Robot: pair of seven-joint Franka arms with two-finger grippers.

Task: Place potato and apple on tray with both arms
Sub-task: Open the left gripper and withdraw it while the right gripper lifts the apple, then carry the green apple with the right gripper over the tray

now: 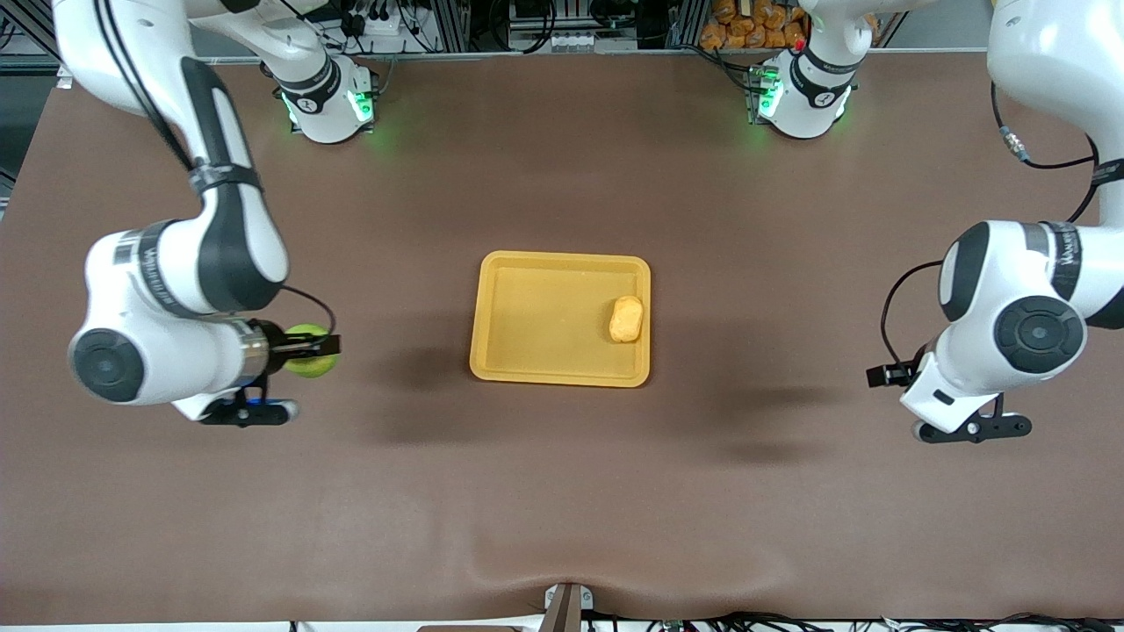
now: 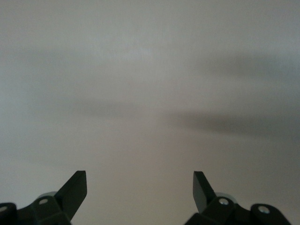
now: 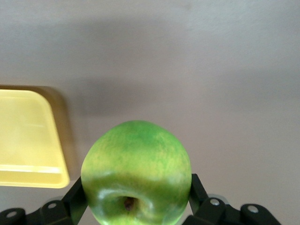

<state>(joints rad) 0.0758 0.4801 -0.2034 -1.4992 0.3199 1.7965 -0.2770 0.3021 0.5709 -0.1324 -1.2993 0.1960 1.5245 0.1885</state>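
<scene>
I see the right pincer (image 1: pixel 318 349) clamped on the apple (image 1: pixel 309 350) over the table (image 1: pixel 562 491), toward the right arm's end; the potato (image 1: pixel 625 319) lies in the tray (image 1: pixel 562 377); the left pincer (image 2: pixel 139 187) hangs wide apart, holding nothing

Even, bright overhead light fills the front view. Soft dark shadows of the arms fall on the brown table (image 1: pixel 562 491) on either side of the tray (image 1: pixel 527 369). Both wrist views look washed out and hazy, with smeared shadow bands. The apple (image 3: pixel 136 173) shows a glossy highlight near its stem.
</scene>
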